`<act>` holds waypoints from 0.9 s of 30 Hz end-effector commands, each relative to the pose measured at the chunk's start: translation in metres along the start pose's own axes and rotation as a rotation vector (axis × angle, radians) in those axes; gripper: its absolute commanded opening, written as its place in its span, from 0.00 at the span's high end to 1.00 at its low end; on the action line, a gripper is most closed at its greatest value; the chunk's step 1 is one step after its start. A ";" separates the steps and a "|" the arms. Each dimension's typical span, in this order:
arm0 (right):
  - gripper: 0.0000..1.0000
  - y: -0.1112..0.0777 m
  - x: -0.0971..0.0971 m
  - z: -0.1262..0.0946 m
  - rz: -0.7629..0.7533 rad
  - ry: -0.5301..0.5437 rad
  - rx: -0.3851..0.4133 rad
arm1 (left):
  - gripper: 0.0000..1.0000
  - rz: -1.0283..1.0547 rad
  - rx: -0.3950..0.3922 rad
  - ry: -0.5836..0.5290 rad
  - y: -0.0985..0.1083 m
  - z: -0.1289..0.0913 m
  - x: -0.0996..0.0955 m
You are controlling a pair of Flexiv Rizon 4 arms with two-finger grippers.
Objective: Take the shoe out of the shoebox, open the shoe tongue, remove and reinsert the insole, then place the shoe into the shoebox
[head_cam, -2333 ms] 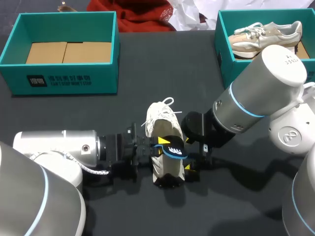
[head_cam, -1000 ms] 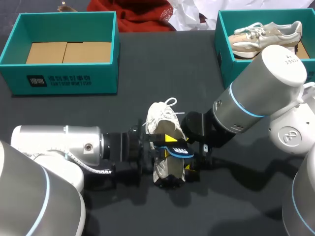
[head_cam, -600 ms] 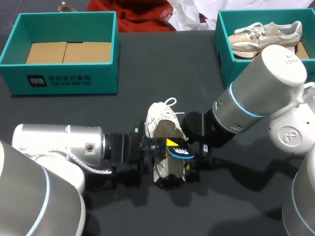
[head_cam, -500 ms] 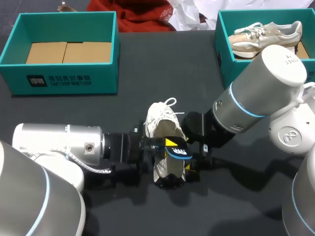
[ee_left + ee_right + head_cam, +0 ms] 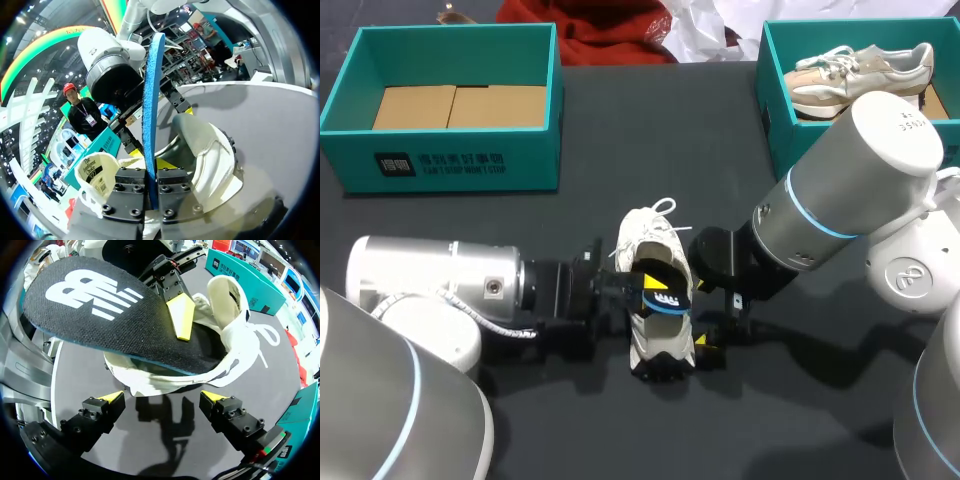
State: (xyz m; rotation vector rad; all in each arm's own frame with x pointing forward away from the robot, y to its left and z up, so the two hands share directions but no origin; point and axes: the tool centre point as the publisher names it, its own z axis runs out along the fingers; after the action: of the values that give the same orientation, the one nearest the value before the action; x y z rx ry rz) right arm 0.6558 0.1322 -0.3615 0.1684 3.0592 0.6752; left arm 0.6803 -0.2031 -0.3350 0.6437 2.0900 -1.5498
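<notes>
At lower centre, our left gripper (image 5: 151, 192) pinches the insole (image 5: 151, 100) above the shoe (image 5: 650, 345); our right gripper (image 5: 162, 397) gapes wide just right of the shoe.

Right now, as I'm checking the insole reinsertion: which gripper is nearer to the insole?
Left. The left gripper is shut on the edge of the insole, holding it at the opening of the shoe. The right gripper is open beside the shoe, apart from the insole.
</notes>
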 end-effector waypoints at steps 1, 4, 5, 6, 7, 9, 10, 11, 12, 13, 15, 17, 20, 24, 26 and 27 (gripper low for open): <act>0.00 0.000 0.002 0.001 0.000 -0.003 0.001 | 1.00 0.000 -0.017 0.006 0.009 0.005 0.000; 0.00 0.000 0.002 0.001 0.000 -0.003 0.001 | 1.00 -0.002 -0.020 0.007 0.010 0.006 0.000; 0.00 0.000 0.002 0.001 0.000 -0.003 0.001 | 1.00 -0.004 -0.021 0.008 0.010 0.006 0.001; 0.00 0.000 0.002 0.001 0.000 -0.003 0.001 | 1.00 -0.004 -0.021 0.008 0.010 0.006 0.001; 0.00 0.000 0.002 0.001 0.000 -0.003 0.001 | 1.00 -0.005 -0.020 0.008 0.009 0.006 0.001; 0.00 0.000 0.002 0.001 0.000 -0.003 0.001 | 1.00 -0.007 -0.017 0.006 0.007 0.005 0.001; 0.00 0.000 0.002 0.001 0.000 -0.003 0.001 | 0.92 -0.007 -0.014 0.005 0.006 0.004 0.001; 0.00 0.000 0.002 0.001 0.000 -0.003 0.001 | 0.78 -0.006 -0.011 0.001 0.004 0.004 0.001; 0.00 0.000 0.002 0.001 0.000 -0.003 0.001 | 0.75 -0.004 -0.009 0.000 0.002 0.003 0.002; 0.00 0.000 0.002 0.001 0.000 -0.003 0.001 | 0.74 0.001 -0.009 -0.003 0.001 0.003 0.002; 0.00 0.000 0.002 0.001 0.000 -0.003 0.001 | 0.73 0.004 -0.007 -0.008 -0.003 0.002 0.001; 0.00 0.000 0.002 0.001 0.000 -0.003 0.001 | 0.73 0.008 -0.006 -0.014 -0.006 0.001 0.001; 0.00 0.000 0.002 0.001 0.000 -0.003 0.001 | 0.73 0.017 -0.002 -0.022 -0.013 0.000 0.000; 0.00 0.000 0.002 0.001 0.000 -0.003 0.001 | 0.74 0.032 0.014 -0.023 -0.025 0.001 -0.001; 0.00 0.000 0.002 0.001 0.000 -0.003 0.001 | 0.75 0.043 0.025 -0.020 -0.031 0.001 -0.001; 0.00 0.000 0.002 0.001 0.000 -0.003 0.001 | 0.74 0.046 0.031 -0.019 -0.033 0.001 -0.001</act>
State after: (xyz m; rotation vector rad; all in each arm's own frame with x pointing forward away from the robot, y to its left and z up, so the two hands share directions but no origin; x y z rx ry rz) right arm 0.6558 0.1322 -0.3615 0.1684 3.0592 0.6752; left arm 0.6654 -0.2152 -0.3136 0.6818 2.0299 -1.5622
